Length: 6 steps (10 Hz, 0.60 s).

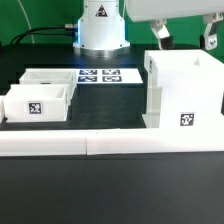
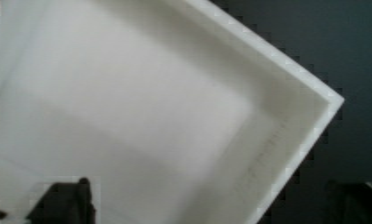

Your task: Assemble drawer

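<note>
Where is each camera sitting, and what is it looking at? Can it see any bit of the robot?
Exterior view: sits off the arm, beyond the long low white border wall, facing the robot's white base; it sees the tall white boxy plastic housing, two small white open-top trays, and the open gripper above the housing.
Wrist view: rides on the wrist, looking past the gripper's dark fingertips onto the housing's white surface, close up.
Shared: the housing and the gripper.
</note>
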### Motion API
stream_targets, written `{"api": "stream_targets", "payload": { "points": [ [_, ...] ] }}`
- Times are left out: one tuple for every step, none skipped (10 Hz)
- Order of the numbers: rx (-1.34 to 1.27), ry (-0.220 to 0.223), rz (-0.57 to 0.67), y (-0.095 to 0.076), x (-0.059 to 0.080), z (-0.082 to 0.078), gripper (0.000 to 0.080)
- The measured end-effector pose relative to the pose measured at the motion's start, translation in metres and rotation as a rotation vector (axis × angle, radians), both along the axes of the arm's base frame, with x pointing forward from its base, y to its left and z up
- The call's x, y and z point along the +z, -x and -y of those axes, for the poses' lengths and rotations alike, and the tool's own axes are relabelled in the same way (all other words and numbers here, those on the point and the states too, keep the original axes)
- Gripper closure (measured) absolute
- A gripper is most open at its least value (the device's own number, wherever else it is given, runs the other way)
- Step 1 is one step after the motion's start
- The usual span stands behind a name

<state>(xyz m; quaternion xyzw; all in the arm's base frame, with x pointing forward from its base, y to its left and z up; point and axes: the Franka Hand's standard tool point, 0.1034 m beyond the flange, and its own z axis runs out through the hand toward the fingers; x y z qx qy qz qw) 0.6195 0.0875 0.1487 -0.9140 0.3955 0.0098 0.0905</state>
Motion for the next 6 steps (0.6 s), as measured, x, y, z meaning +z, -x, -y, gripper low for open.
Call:
{"api": "stream_targets", "payload": {
  "points": [
    [0.079,0.007,0.016,0.000,0.003,0.001,0.0150],
    [0.123,0.010,0.020,0.000,0.000,0.001,0.0150],
    [0.194,0.014,0.031,0.001,0.000,0.001,0.0150],
    [0.269,0.020,0.041,0.002,-0.001,0.002,0.0150],
    [0.445,0.044,0.049,0.008,-0.006,0.011,0.0150],
    [0.600,0.078,0.050,0.017,-0.006,0.026,0.0150]
  ]
}}
